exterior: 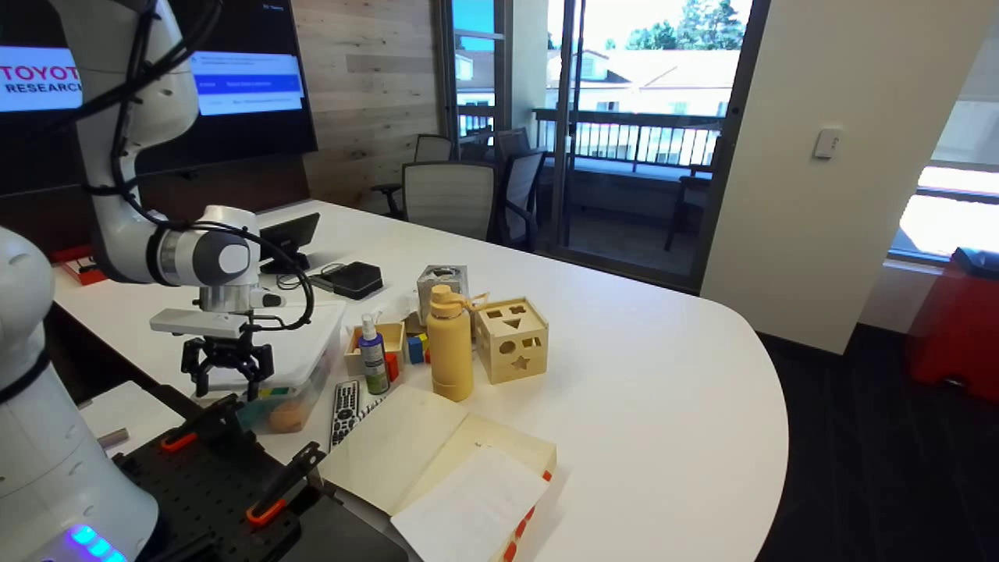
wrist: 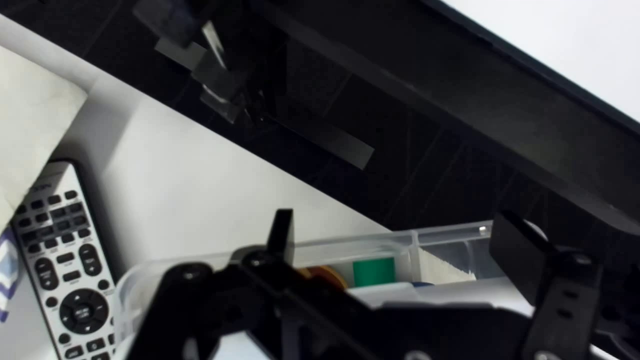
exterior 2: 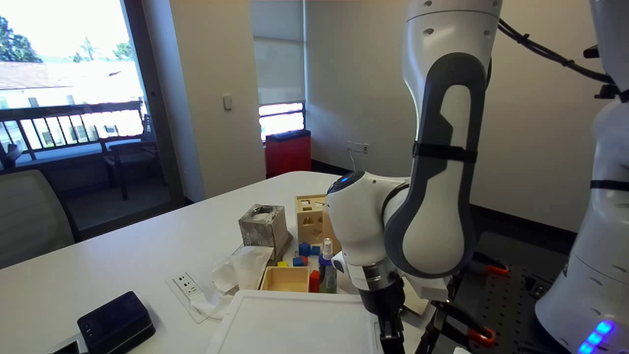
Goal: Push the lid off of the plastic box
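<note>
Leftmost in an exterior view, my robot arm (exterior: 125, 254) bends down over a white table (exterior: 648, 367). Its gripper (exterior: 227, 384) points downward, the two fingers (wrist: 281, 235) spread well apart — the wrist view shows a wide gap between them. I have it at the end of the plastic box (exterior: 314, 382) nearest the arm's base (exterior: 66, 445); whether the tips touch anything, I cannot tell. The lid (exterior: 296, 347), a pale flat panel, lies on the box and covers most of it. In the wrist view the lid's edge stops short of the box's rim, and a green item (wrist: 374, 271) shows in the uncovered strip. Just right of the box lies a remote control (exterior: 345, 406), buttons up; past it, an upright spray bottle (exterior: 373, 355) stands in front of a small wooden tray (exterior: 353, 364). Further right follow coloured blocks (exterior: 416, 350) and a tissue box (exterior: 425, 295), the latter partly hidden behind an upright yellow bottle (exterior: 451, 351). Nearer the camera, a cream carton (exterior: 460, 449) with orange trim lies opened out — a white sheet (exterior: 472, 499) rests on it. Farthest right, just beside the yellow bottle, stands a wooden cube (exterior: 511, 343), its faces cut with shaped holes.
</note>
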Available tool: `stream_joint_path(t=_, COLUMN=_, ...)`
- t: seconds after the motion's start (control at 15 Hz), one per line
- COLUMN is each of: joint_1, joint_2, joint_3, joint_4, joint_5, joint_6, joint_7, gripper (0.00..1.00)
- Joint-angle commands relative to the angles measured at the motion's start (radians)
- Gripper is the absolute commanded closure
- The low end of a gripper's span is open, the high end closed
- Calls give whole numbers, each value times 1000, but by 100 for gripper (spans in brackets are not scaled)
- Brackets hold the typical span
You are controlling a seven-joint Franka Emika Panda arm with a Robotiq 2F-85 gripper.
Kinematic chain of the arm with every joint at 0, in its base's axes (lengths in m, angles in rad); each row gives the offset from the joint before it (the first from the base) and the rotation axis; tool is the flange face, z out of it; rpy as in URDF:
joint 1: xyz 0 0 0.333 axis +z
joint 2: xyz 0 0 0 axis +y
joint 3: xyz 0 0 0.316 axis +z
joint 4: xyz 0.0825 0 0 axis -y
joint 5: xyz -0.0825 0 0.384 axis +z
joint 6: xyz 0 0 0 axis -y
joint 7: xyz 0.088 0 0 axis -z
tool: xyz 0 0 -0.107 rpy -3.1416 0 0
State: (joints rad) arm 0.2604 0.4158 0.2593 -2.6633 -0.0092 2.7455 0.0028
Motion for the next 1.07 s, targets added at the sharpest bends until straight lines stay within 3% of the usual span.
stream_joint_path(t=0.0, joint_1=0, joint_2=7, joint_3=14, joint_4=3, joint_5=-7, joint_6=49, joint_7=-14, gripper=0)
stream_joint_path(t=1.0, joint_1=-12, joint_2=16, joint_3=28, joint_4=17, joint_5=-5, joint_6=90, joint_7=-25, gripper=0)
